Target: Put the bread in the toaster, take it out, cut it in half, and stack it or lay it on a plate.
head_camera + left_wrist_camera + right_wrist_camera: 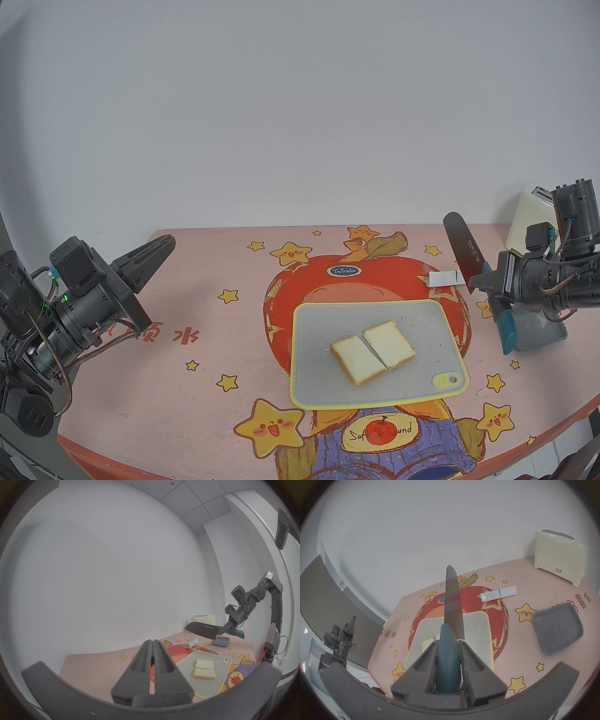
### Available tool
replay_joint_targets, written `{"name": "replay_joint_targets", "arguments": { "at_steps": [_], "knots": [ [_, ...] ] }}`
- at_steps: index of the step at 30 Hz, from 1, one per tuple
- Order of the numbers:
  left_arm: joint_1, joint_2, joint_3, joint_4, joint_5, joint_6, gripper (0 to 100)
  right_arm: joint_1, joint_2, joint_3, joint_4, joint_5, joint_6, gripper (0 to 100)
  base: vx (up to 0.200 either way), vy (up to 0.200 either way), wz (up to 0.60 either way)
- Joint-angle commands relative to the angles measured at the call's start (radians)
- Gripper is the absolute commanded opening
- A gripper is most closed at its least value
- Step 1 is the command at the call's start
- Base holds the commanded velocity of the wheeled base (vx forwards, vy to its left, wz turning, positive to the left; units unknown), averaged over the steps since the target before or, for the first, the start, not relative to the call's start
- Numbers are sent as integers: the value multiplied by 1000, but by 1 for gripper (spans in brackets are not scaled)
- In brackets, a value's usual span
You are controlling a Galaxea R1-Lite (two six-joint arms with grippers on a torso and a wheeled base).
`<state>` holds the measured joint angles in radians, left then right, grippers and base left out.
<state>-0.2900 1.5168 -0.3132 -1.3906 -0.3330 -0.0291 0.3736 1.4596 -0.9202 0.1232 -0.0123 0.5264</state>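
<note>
White bread slice (373,352) is seen halved on the grey, yellow-rimmed cutting board (325,381)
The teal-handled, dark-bladed knife (464,249) is clamped in the right gripper (448,647) fingers and held clear of the board, presumably freeing the halves for plating. The left gripper (153,644) fingers are pressed together, empty.

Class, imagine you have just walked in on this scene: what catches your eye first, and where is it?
The big dark knife stands out first, gripped by its blue handle in the right gripper and raised over the table's right side. Next come the two halves of bread, lying side by side on the grey cutting board at the table's middle.
</note>
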Motion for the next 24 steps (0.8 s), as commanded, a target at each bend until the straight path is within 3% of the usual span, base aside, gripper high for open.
{"name": "replay_joint_targets", "arguments": {
  "at_steps": [1, 3, 4, 7, 15, 24],
  "knots": [
    [-1, 2, 0, -1, 0, 0, 0, -88, 5, 34, 1, 57, -65, 0, 0, 0, 0],
    [-1, 3, 2, 1, 0, 2, 0, -104, 2, 38, 1, 71, -82, 0, 0, 0, 0],
    [-8, 3, 3, -1, -1, 8, 0, -140, -11, 46, 1, 101, -123, 0, 0, 0, 0],
    [-35, 2, 3, 1, 2, 17, 0, -163, -11, 47, 4, 117, -134, 0, 0, 0, 0],
    [-41, 2, 11, 1, 2, 21, 0, -171, 4, 75, 0, 117, -178, 0, 0, 0, 0],
    [-64, 2, 14, 1, 3, 21, 0, -171, 56, 70, -2, 118, -181, 0, 0, 0, 0]
  ]
}}
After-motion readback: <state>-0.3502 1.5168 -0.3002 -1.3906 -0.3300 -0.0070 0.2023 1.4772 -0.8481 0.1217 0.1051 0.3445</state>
